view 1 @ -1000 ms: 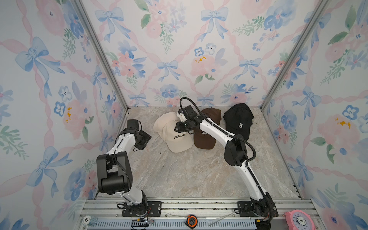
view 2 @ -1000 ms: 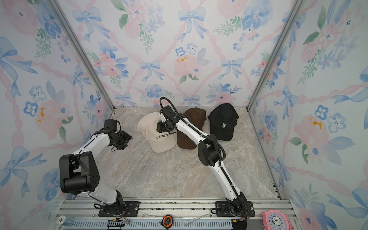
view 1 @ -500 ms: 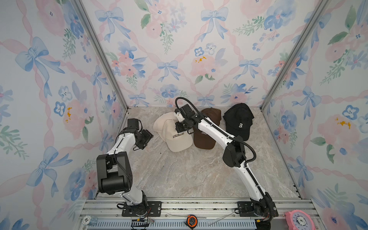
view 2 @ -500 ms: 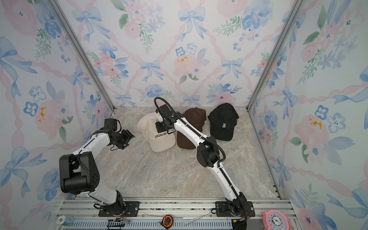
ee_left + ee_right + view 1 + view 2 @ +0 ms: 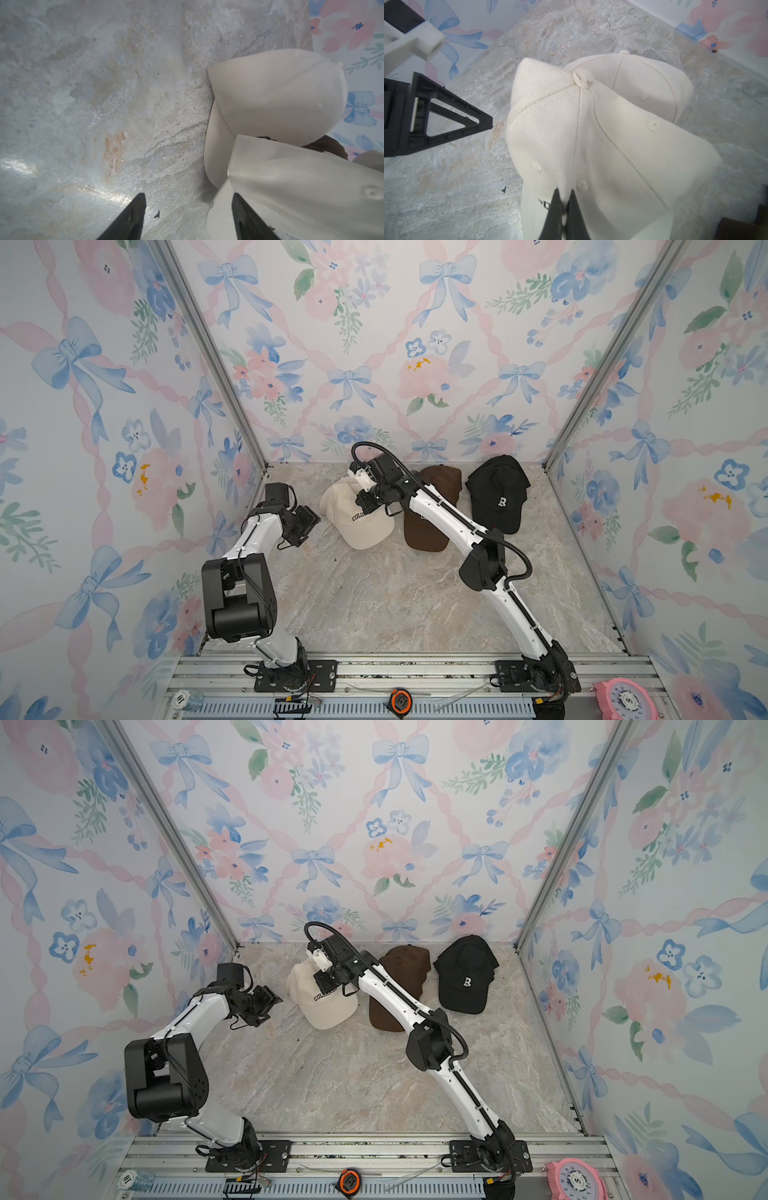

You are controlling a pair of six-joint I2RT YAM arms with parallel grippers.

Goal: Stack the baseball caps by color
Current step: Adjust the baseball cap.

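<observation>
1. Currently the upper cream cap (image 5: 591, 145) lies skewed across the lower cream cap (image 5: 650, 87) at the back of the tabletop (image 5: 374, 593). Its crown covers only part of the crown beneath, so the cream pile looks begun but not squared up
2. Closed tight on a small fold of fabric at the front of that upper crown, just above the dark lettering, is the right hand (image 5: 564, 193). A pinch so near the brim seam would probably let the arm drag or lift the whole cap without bending the brim
3. Low over the tabletop, just beside the upper cap's edge, the left hand (image 5: 188, 196) waits with jaws apart and nothing between them. One finger sits right at the fabric, though contact cannot be confirmed; it seems placed to steady or nudge the cap
4. Next in the back row lies the brown cap (image 5: 424, 535), partly hidden under the right arm (image 5: 438, 508), then the black cap (image 5: 496, 489) with its white R. Each colour keeps its own spot; whether either is a single cap or a pile cannot be told
5. Aligning the cream pair looks like the step in hand; soft cloth may slip from so small a pinch
</observation>
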